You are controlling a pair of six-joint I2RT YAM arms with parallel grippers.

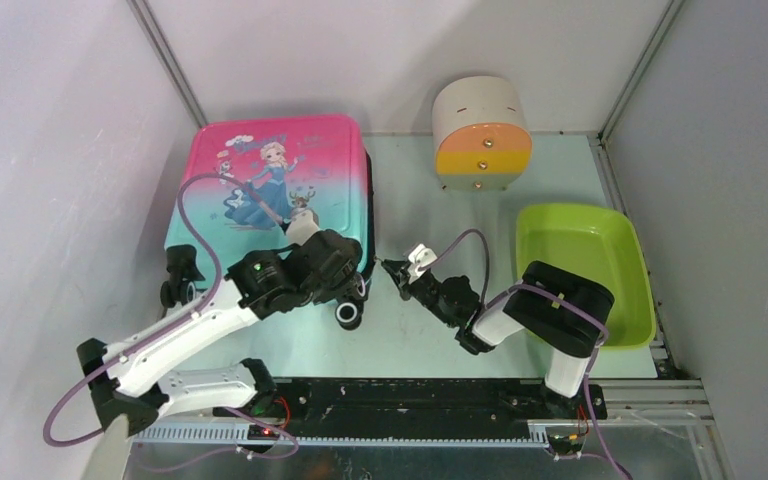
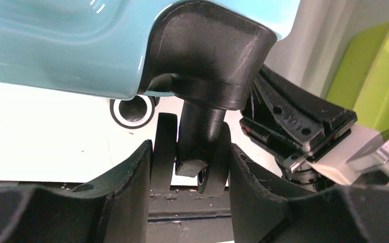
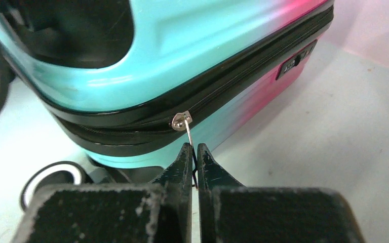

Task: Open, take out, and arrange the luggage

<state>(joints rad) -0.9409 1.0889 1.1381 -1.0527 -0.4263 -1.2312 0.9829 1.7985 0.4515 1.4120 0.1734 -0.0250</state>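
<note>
The luggage [image 1: 270, 180] lies flat and closed at the back left, princess print facing up. My left gripper [image 1: 347, 293] is at its near right corner. In the left wrist view the gripper [image 2: 190, 154] has a finger pressed on each side of the black caster wheel [image 2: 210, 162]. My right gripper [image 1: 396, 270] is just right of that corner. In the right wrist view it [image 3: 193, 150] is shut on the thin metal zipper pull [image 3: 188, 130], which hangs from the black zipper trim [image 3: 223, 91]. The zipper looks partly open.
A lime-green tray [image 1: 585, 270] sits at the right, behind my right arm. A beige cylinder with an orange-yellow face [image 1: 480, 130] stands at the back. Another suitcase wheel [image 1: 182, 275] sticks out at the near left corner. Walls close in the left, back and right.
</note>
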